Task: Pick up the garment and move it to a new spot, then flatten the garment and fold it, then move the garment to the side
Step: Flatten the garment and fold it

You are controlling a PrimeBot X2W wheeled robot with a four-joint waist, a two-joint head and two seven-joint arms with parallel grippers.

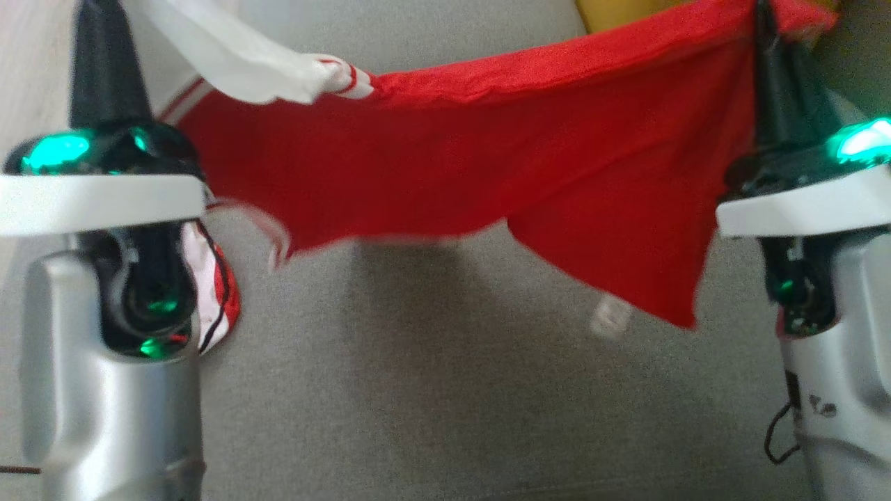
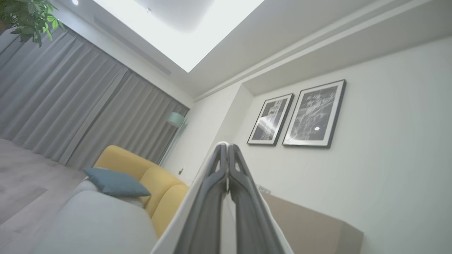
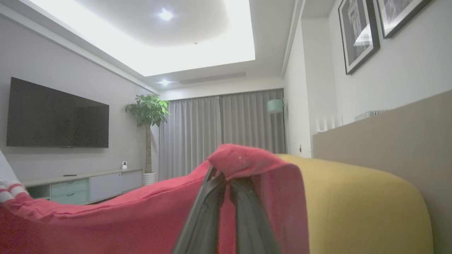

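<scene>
Garment (image 1: 445, 160): red cloth with a white sleeve and red-striped cuff, held aloft in a sagging span above the grey cushion (image 1: 431, 390). The white end is pinched by the closed left gripper (image 1: 101, 17), the red corner by the closed right gripper (image 1: 764, 28). The lower hem is left hanging loose and uneven. Bare cushion is seen beneath, and a yellow sofa arm (image 3: 353, 197) just beside the right end.
</scene>
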